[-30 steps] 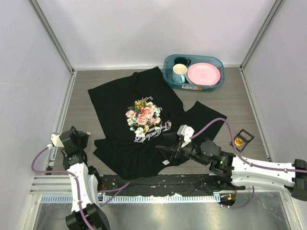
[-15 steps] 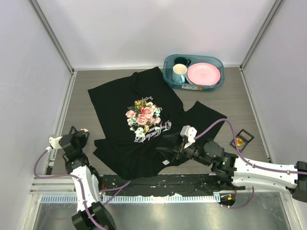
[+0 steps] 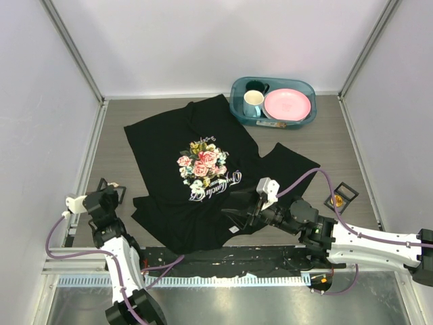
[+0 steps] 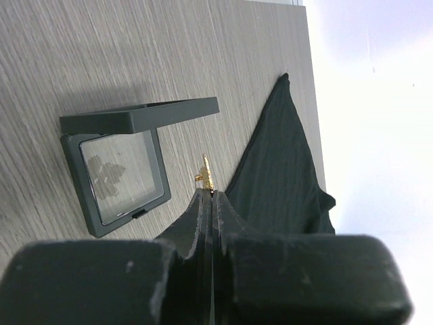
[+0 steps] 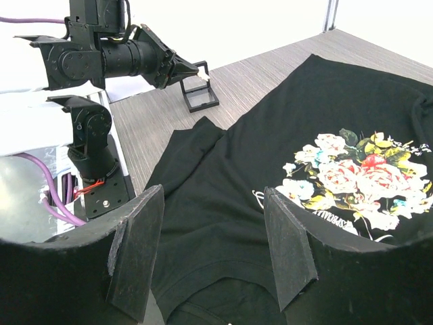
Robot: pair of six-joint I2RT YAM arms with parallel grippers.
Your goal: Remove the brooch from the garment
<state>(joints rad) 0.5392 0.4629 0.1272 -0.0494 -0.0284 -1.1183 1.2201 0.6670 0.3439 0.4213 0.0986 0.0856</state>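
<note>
Brooch [image 3: 336,200]: thin gold piece, off T-shirt [image 3: 166,145], held above counter at left, near small black case [image 3: 344,191]. Well apart from right pincer [image 5: 213,203], which hangs over shirt hem, jaws spread, gripping nothing. Held by left pincer [image 4: 207,198] at far left, clamped tight on thin gold piece [image 4: 205,177] just beside open case [image 4: 122,172].

Purple cable [image 3: 318,177] passes clear of brooch. Gold piece seen edge-on; cannot tell what it is.

White cursive under rose print [image 3: 203,164] too small to read.
</note>
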